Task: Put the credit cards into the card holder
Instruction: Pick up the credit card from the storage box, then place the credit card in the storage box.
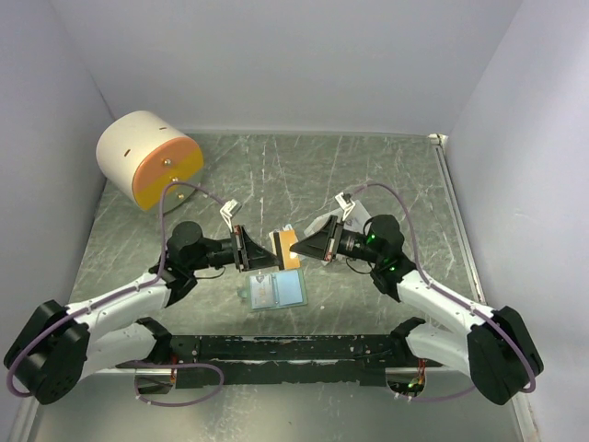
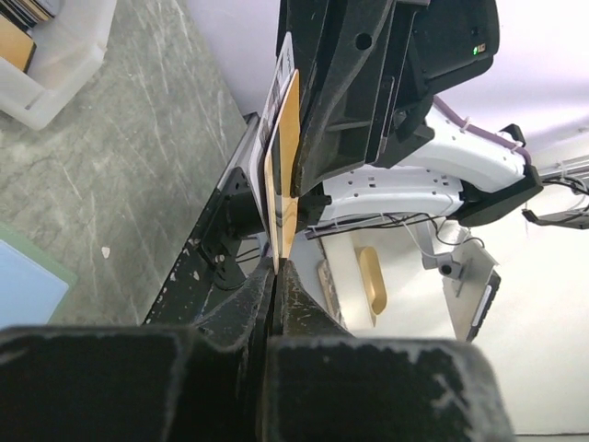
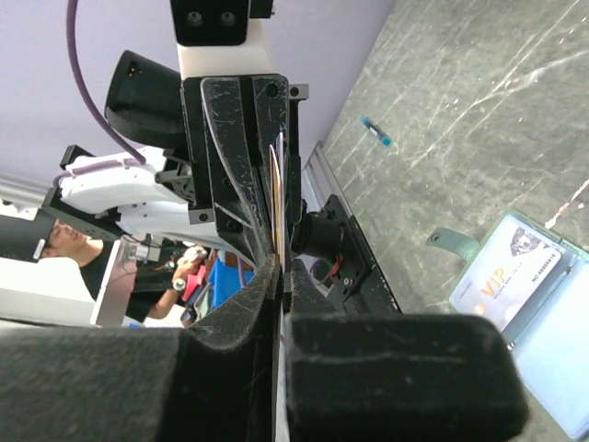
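Nearest, left end effector (image 2: 279, 269) and right end effector (image 3: 282, 267) each clench the credit cards (image 1: 288, 249) near the open card holder (image 1: 276, 292); likely passing the stack from right to left; next move needs one card freed and aimed at a pocket

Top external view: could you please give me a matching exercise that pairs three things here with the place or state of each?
Things:
1. credit cards
2. card holder
3. round cabinet

Places or states:
A. lying open on the table
B. standing in the far left corner
C. pinched between the left claw and the right claw

Pairs: 1-C, 2-A, 3-B
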Motion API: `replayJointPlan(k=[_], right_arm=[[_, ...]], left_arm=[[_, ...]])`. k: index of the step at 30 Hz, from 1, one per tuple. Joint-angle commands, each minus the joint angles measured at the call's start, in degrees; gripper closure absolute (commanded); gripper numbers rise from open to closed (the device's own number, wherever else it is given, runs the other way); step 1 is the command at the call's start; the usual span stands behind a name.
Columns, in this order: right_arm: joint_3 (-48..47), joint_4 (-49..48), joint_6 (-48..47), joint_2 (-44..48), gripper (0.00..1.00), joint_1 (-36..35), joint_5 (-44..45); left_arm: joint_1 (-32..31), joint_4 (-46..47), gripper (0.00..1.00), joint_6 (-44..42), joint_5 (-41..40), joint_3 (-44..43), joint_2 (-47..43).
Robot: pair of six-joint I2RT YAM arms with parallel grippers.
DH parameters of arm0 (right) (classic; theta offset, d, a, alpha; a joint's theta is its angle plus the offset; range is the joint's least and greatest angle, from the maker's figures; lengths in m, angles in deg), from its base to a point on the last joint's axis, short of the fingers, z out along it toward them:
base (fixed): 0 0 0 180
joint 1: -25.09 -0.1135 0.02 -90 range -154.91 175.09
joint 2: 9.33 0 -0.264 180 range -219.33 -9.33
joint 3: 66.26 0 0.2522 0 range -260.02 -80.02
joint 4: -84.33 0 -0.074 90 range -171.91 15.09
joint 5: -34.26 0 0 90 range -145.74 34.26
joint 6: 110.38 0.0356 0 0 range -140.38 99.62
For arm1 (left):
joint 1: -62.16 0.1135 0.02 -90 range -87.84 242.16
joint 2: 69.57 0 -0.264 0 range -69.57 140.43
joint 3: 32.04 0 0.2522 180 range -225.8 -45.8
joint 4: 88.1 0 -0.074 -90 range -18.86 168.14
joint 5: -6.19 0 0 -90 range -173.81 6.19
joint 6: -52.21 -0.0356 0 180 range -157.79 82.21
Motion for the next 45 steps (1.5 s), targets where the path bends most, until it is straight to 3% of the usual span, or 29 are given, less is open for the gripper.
replayJointPlan(k=[1, 7, 12, 16, 20, 27, 32, 45], right_arm=[[-3.4, 7.2, -6.3, 1.7, 1.0, 2.3, 1.0], [-6.5, 12.4, -10.3, 1.8, 1.0, 4.9, 0.2], [-6.7, 10.6, -9.8, 1.3, 1.0, 5.3, -1.9], [-9.0, 18.2, -14.1, 2.1, 1.0, 6.7, 0.0], [-17.6, 38.7, -27.7, 1.3, 1.0, 7.2, 14.7], [-27.4, 57.0, -40.7, -5.1, 1.0, 7.3, 38.3], [-30.0, 62.5, -46.7, -9.3, 1.0, 7.3, 47.0], [-27.2, 61.2, -48.9, -19.4, 0.96, 7.3, 51.6]], left_arm=[[0.1, -7.7, 0.93, -4.3, -1.9, 1.3, -4.8], [0.2, -9.5, 0.93, -4.8, -2.9, 2.5, -7.9], [0.2, -8.5, 0.93, -4.4, -1.9, 2.7, -8.4], [0.3, -12.4, 0.93, -6.1, -2.9, 2.2, -10.0], [0.2, -23.4, 0.93, -11.3, -5.5, 0.3, -10.8], [0.3, -31.2, 0.93, -13.6, -7.9, 0.3, -9.8], [0.2, -37.7, 0.93, -14.0, -12.6, 0.4, -8.9], [0.2, -29.3, 0.93, -12.0, -11.4, 4.6, 0.6]])
